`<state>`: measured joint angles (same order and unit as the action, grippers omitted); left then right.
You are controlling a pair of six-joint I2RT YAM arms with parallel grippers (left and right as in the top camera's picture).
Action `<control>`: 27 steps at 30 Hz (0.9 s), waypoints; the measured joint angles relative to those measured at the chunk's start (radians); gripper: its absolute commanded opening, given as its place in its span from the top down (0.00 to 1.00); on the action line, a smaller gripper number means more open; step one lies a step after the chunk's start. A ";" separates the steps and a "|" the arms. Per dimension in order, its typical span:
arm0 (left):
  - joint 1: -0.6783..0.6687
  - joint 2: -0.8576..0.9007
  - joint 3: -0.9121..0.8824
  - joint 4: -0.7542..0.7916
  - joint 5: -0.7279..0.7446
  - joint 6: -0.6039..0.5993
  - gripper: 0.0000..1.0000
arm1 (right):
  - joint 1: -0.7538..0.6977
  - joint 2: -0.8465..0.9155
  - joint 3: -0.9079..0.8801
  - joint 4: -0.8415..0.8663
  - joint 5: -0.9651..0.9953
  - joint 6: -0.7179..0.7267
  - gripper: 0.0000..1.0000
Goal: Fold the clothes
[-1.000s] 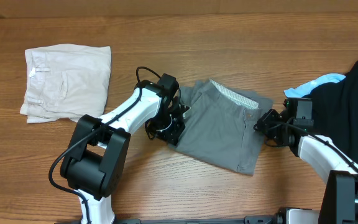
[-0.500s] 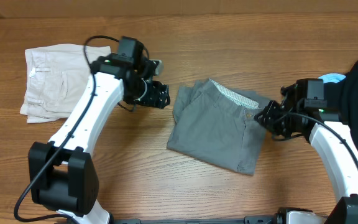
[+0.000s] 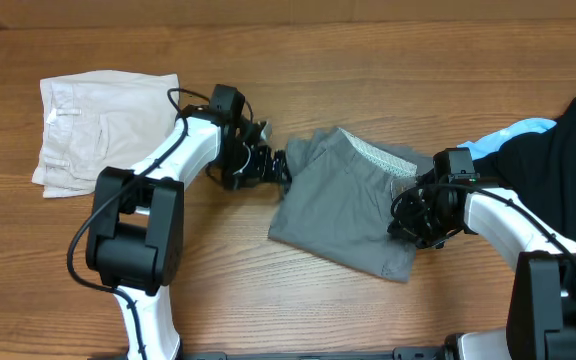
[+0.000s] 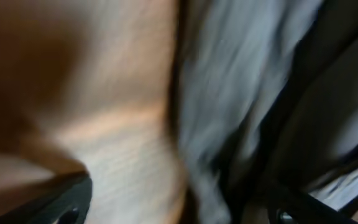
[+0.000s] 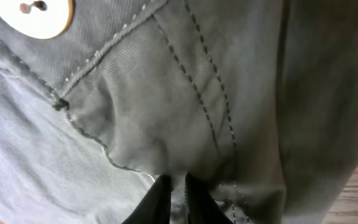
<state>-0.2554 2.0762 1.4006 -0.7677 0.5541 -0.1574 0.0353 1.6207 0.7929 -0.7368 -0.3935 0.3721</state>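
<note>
The only marking that might carry writing is a small pale patch on the cream shorts, and it is too small to read. The right wrist view shows a cream button with two holes, plain-faced, sewn to grey twill beside rows of dark stitching. The grey shorts lie folded in the middle of the bench. The bundle is turned a little askew to the bench edge, with its long axis running from the far left corner to the near right corner. The white dotted waistband lining is turned up along the far side, and the waistband end faces the right arm. The left claw sits at the left edge of the bundle. In its blurred wrist view its fingers stand wide apart, with grey cloth ahead of them. The right claw rests on the right side of the bundle, and its fingertips are drawn together. The cream shorts lie flat at the far left, well apart. A black garment is heaped over a light-blue garment at the right edge.
</note>
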 measured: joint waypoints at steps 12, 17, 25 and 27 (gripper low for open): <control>-0.030 0.106 -0.003 0.377 0.214 -0.074 0.94 | 0.000 0.002 0.000 0.002 0.000 0.000 0.88; -0.030 0.109 -0.001 0.535 0.306 -0.112 0.56 | 0.000 0.004 0.000 0.003 -0.003 0.000 0.88; 0.027 0.109 0.009 0.505 0.406 -0.158 0.34 | 0.000 0.006 0.004 -0.007 0.004 -0.003 0.88; 0.045 0.109 0.013 0.431 0.416 -0.141 0.34 | 0.001 0.006 0.005 -0.008 0.006 -0.003 0.88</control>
<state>-0.2100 2.1849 1.4136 -0.3370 0.9699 -0.2985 0.0364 1.6264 0.7975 -0.7444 -0.3878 0.3691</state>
